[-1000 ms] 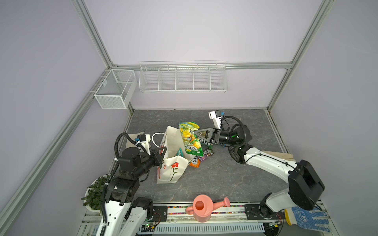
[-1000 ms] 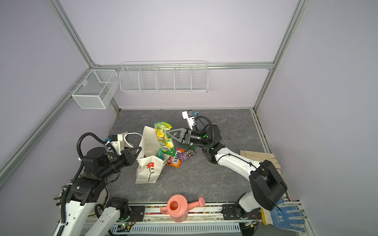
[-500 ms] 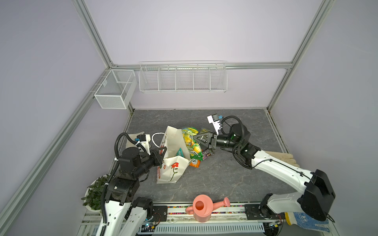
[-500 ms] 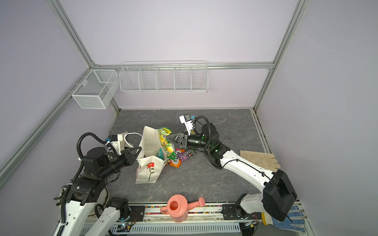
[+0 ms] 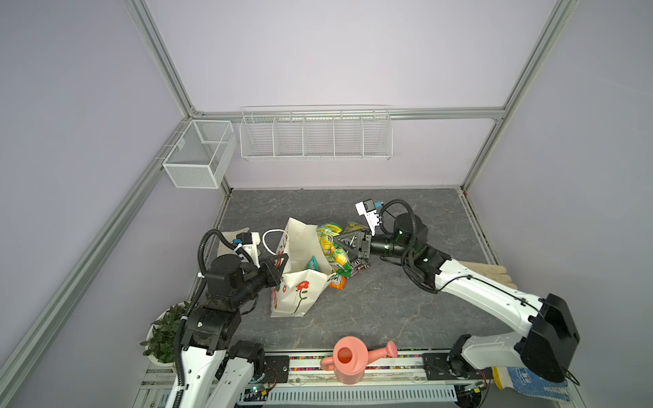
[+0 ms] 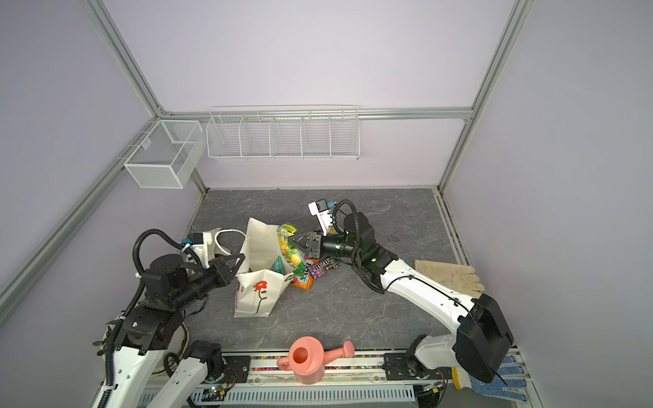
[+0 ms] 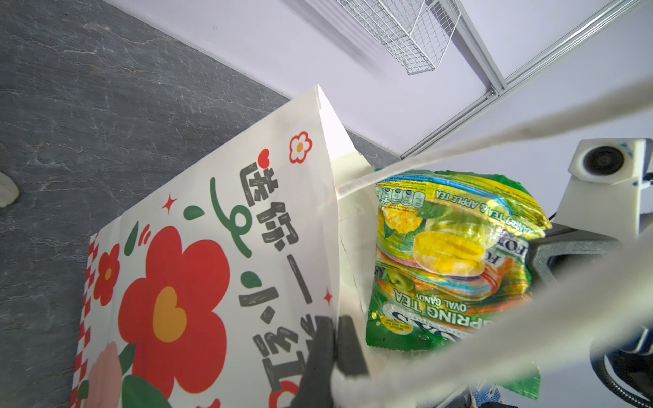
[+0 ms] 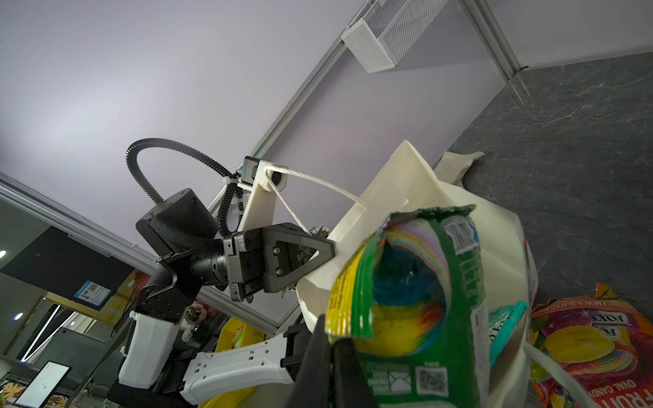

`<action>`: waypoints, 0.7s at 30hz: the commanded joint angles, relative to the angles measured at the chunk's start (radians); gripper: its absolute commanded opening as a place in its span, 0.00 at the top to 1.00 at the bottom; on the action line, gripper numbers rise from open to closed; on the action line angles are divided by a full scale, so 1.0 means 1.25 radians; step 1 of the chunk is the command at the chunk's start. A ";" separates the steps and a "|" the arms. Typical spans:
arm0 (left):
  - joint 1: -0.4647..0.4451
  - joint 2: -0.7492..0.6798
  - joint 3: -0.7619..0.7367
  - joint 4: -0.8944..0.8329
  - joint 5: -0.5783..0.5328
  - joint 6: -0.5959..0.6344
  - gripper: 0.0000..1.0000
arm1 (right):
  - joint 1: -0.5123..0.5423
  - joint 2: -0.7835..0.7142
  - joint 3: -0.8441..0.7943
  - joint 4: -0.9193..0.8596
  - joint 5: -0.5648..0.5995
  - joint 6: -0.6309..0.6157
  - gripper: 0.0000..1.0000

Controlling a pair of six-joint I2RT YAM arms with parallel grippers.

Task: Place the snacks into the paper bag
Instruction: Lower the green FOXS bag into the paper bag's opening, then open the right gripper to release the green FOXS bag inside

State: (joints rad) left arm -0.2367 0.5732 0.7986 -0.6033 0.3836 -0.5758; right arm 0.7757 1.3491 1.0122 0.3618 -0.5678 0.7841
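SNACKS GO IN: The right hand (image 5: 335, 241) pinches a green-yellow FOX'S packet (image 5: 332, 249) by its upper edge, fingers closed tight on the foil, and holds it upright at the open mouth of the paper bag (image 5: 300, 293), which is on the left part of the grey desk (image 5: 406, 303). The packet lies against the bag's right-hand rim, and how far its lower end reaches inside cannot be told. Across the opening the left hand (image 5: 282, 263) is clamped narrow on the bag's left rim, its fingers (image 7: 348, 339) on either side of the paper wall. The bag stands with its red flower facing the front. Seen from the right wrist, a white cord handle (image 8: 318, 181) stretches from the bag to the camera mount on the left arm. A teal pack (image 5: 313, 263) shows inside the bag, just above the front wall. Outside, on the desk just to the right, an orange-purple FOX'S bag (image 5: 339, 281) lies touching the paper bag's corner, with a purple M&M's pack (image 5: 358, 265) beside it, below the right hand. A pink watering can (image 5: 348, 364) sits at the desk's front edge, well apart from the bag. A beige glove (image 5: 489, 273) lies at the right edge and a potted plant (image 5: 164, 328) stands by the left arm's base
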 commanded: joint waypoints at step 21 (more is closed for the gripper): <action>-0.004 -0.008 0.002 -0.017 0.001 -0.004 1.00 | 0.011 -0.028 0.015 -0.019 0.016 -0.029 0.80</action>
State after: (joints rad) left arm -0.2367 0.5716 0.7986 -0.6056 0.3882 -0.5762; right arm 0.7830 1.3483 1.0145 0.3248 -0.5533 0.7620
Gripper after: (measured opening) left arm 0.047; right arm 0.198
